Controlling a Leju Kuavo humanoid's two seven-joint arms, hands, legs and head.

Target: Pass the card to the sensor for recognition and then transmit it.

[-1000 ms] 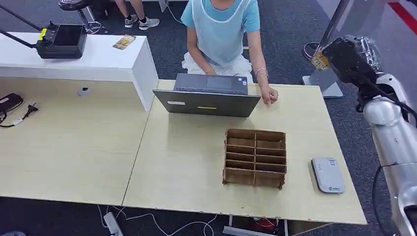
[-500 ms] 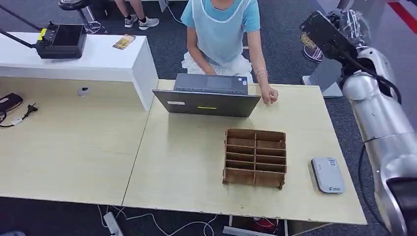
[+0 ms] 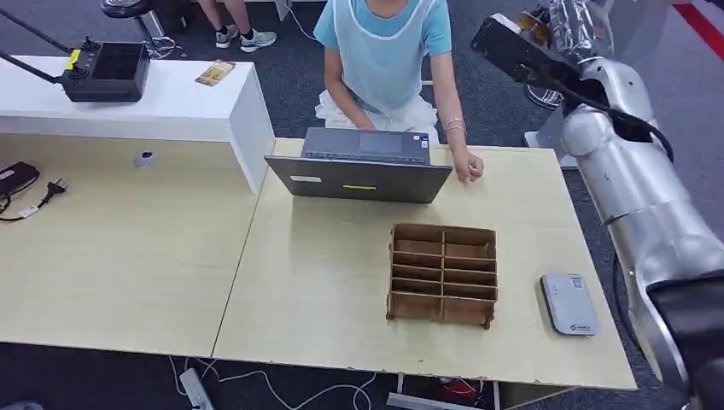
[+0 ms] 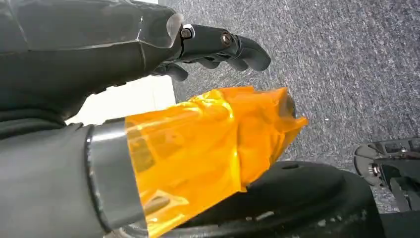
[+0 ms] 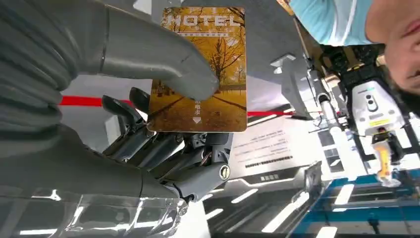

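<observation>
Your right arm has swung leftward and farther away over the last second, carrying its hand from beside the table's right edge up toward the far right, nearer the seated person point(image 3: 382, 51); nothing on the table has shifted.

Going left to right: your left hand point(image 4: 148, 49) hangs over the grey carpet with fingers loosely curled and nothing in them, so count it as open and empty; the laptop point(image 3: 361, 165) sits at the table's far edge, its screen facing the person; the wooden divider box point(image 3: 443, 274) lies near the middle-right; the grey sensor point(image 3: 569, 304) lies flat just right of it, near the front edge, face up, likely so a card can be lowered onto it.

Your right hand point(image 3: 521, 47) is raised high, well apart from the sensor; its thumb pins the hotel card point(image 5: 203, 69) against the fingers point(image 5: 163, 144), face toward the wrist camera; you are carrying it up and away from the sensor, probably to hand it to the seated person.
</observation>
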